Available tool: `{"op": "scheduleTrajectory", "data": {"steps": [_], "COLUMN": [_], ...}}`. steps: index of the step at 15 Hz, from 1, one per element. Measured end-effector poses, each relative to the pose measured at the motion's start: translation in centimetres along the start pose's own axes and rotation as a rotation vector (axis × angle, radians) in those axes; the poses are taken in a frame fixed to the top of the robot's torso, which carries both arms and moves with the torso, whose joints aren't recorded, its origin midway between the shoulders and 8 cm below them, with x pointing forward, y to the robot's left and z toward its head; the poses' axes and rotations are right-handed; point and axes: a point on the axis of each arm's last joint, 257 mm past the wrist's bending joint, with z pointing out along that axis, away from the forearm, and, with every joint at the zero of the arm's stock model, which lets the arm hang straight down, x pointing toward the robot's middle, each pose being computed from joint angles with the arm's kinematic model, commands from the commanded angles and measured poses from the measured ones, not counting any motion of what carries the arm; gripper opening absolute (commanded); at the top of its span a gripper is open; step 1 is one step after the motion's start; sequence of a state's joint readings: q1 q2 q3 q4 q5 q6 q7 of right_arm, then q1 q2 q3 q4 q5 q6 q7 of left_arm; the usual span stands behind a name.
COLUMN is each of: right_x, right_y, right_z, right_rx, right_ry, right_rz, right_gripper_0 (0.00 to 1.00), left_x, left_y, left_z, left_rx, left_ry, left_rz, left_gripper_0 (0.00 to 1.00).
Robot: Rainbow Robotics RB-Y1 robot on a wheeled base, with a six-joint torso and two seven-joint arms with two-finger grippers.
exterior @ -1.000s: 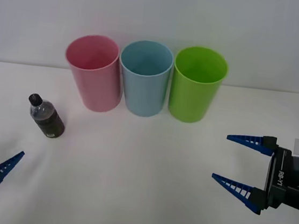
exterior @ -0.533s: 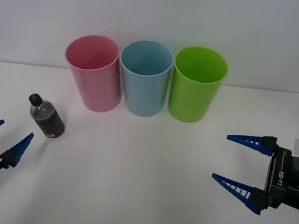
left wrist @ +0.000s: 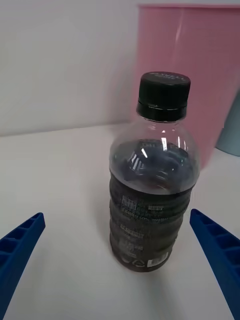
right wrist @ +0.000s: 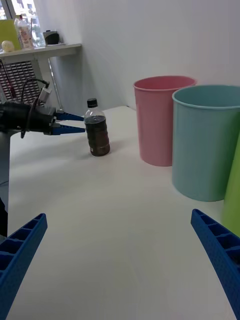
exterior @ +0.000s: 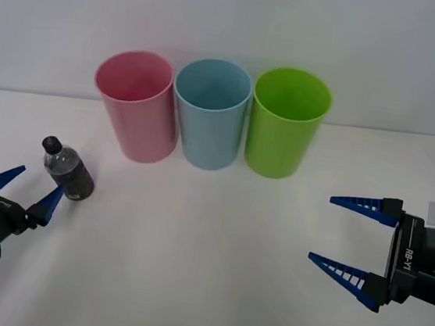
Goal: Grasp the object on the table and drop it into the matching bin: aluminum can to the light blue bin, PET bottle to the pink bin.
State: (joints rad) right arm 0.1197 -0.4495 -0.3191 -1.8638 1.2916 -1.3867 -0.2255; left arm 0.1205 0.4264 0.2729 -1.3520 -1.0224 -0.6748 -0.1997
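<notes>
- The left gripper (exterior: 27,190) has come forward over the last second from the near left corner of the table (exterior: 203,287). It now sits just short of the PET bottle (exterior: 67,169), with one fingertip close beside the bottle's upper body.
- Its blue fingers (left wrist: 20,242) are spread wide with nothing between them. In the left wrist view the bottle stands squarely in the gap, touching neither finger.
- The bottle has not moved. It stands upright on the left of the white table, black cap (left wrist: 164,94) on and dark liquid filling its lower body.
- I judge the reach nearly done. A little more advance should put the fingers on either side of the body, ready to close.
- The right gripper (exterior: 358,240) is unchanged. It waits high at the right of the table, fingers wide apart and empty, well away from the bottle.
- Beyond the bottle stands the pink bin (exterior: 136,105), the proper target for it and the nearest of the row. The light blue bin (exterior: 210,113) is just beside it, and a green bin (exterior: 287,122) follows.
- The carry from grasp to drop should be short, up and over the pink rim.
</notes>
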Motion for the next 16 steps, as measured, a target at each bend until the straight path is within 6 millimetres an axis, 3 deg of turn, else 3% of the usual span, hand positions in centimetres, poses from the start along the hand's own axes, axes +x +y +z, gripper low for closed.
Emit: {"op": "scheduleTrajectory", "data": {"steps": [7,14,15,16], "right_x": [0.0,0.0,0.0,0.0], "right_y": [0.0,0.0,0.0,0.0], "right_z": [0.0,0.0,0.0,0.0], "right_rx": [0.0,0.0,0.0,0.0], "right_ry": [0.0,0.0,0.0,0.0], "right_rz": [0.0,0.0,0.0,0.0], "right_gripper_0": [1.0,1.0,1.0,1.0], "left_x": [-1.1,-0.3,-0.3,-0.4], "left_y": [-1.6,-1.8,-1.9,-1.9], "left_z": [3.5,4.6,4.8,5.0], "left_rx": [0.008,0.011,0.013,0.011], "left_ry": [-0.005,0.018,0.017,0.016], "left_rz": [0.048,0.053,0.052,0.051], "left_gripper_0": [1.0,1.0,0.8,0.17]}}
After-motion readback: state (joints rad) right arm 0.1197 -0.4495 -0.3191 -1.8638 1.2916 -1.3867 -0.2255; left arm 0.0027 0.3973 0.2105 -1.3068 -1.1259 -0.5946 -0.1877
